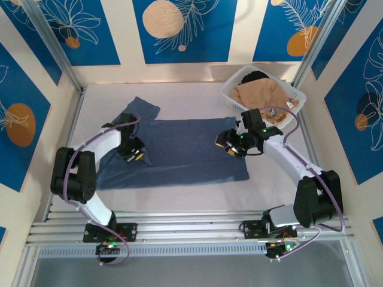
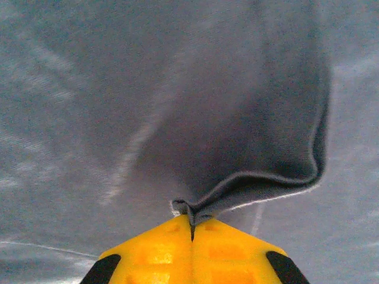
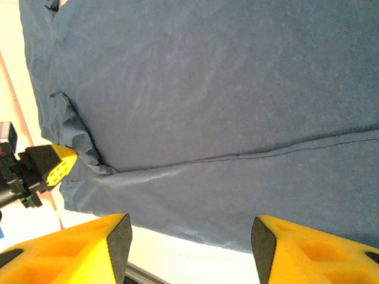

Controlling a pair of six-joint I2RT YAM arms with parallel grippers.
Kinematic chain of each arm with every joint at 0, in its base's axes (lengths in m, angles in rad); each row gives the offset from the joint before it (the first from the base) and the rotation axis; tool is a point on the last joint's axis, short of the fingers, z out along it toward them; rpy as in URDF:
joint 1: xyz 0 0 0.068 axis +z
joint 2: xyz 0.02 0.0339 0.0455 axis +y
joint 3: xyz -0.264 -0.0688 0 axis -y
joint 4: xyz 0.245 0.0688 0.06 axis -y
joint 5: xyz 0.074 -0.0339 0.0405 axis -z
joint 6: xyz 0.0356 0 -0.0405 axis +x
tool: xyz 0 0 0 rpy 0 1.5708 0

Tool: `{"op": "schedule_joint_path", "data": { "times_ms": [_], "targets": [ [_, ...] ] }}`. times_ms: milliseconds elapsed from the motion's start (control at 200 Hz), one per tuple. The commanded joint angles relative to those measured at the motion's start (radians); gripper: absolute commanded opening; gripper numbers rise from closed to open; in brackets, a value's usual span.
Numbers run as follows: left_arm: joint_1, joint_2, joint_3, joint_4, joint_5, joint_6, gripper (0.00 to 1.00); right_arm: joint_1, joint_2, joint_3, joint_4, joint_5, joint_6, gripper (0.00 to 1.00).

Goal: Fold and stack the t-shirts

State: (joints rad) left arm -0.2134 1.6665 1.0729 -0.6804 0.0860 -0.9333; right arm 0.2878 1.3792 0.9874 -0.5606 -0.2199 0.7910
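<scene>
We read no text, label, brand, number or sign in any view.

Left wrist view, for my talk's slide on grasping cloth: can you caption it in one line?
Yellow fingers shut on a pinched fold of the slate-blue t-shirt.
</scene>
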Motion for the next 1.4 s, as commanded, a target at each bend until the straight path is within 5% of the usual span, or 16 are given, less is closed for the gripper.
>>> {"op": "schedule_joint_path", "data": {
  "times_ms": [0, 570, 725, 830, 970, 1180, 1395],
  "targets": [
    [-0.031, 0.032, 0.061, -0.069, -0.029, 0.026, 0.0, -0.005, 0.017, 0.005, -0.001, -0.02, -0.002, 0.58],
    [-0.185, 0.324, 0.449, -0.266, -0.065, 0.223, 0.0, -0.025, 0.053, 0.011, -0.023, -0.019, 0.004, 0.56],
    [-0.199, 0.358, 0.526, -0.321, -0.094, 0.253, 0.5, -0.036, 0.062, 0.019, -0.065, 0.013, 0.003, 0.56],
    [-0.198, 0.31, 0.544, -0.357, -0.167, 0.255, 0.58, -0.057, 0.067, 0.023, -0.155, 0.113, 0.029, 0.55],
    [-0.161, 0.176, 0.43, -0.345, -0.204, 0.219, 0.55, -0.093, 0.084, -0.007, -0.182, 0.175, 0.061, 0.44],
    [0.02, 0.021, 0.118, -0.245, -0.076, 0.178, 0.36, -0.099, 0.171, -0.007, -0.119, 0.243, 0.07, 0.26],
    [0.154, -0.027, 0.003, -0.215, -0.078, 0.206, 0.32, -0.132, 0.329, 0.065, -0.165, 0.36, 0.029, 0.17]
  ]
}}
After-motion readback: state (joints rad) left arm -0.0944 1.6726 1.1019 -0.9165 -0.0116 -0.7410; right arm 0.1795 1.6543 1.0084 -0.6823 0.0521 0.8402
